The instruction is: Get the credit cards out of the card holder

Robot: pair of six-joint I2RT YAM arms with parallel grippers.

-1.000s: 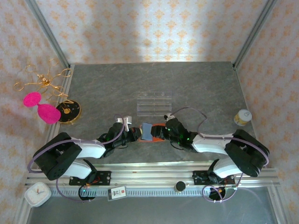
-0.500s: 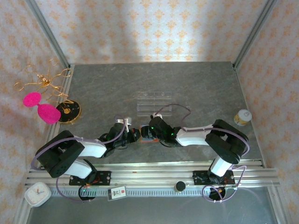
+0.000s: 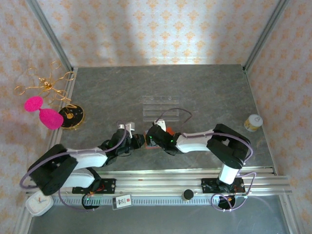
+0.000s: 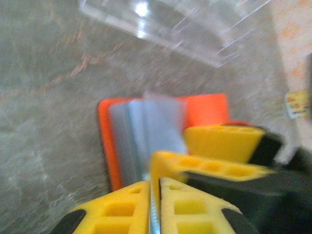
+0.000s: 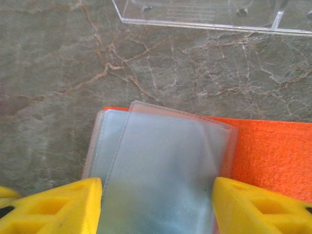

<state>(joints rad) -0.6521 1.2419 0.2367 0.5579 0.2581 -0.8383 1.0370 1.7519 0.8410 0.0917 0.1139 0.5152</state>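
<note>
Grippers meet at orange card holder, near side of clear rack

Orange-red square folding card holder (image 5: 273, 151) lies open and flat on the grey marble-pattern tabletop (image 3: 107, 92). It sits just on the arm-base side of the clear acrylic slotted rack (image 3: 161, 108), near it but not touching. A stack of cloudy translucent plastic sleeves (image 5: 165, 161) covers the holder's left part in the right wrist view, with bare orange to the right. The sleeves' far edge points toward the rack. Credit cards: sleeves too cloudy, cannot tell if any are inside.

Right gripper (image 5: 157, 187) has its jaws spread. One yellow finger sits on each side of the sleeve stack, nothing pinched between them.

Left gripper (image 4: 155, 195) is at the holder's left edge. Its yellow fingers are almost together, only a slit between them, with a thin pale edge in the slit. That view is blurred, so I cannot tell whether the fingers clamp that edge or have let go. The right gripper's fingers (image 4: 219, 141) show just ahead of it, on either side of the sleeves.

Small pale-lidded jar (image 3: 253, 122) stands well right of the rack. Round black-and-gold disc (image 3: 72, 116) lies well left of the rack.
</note>
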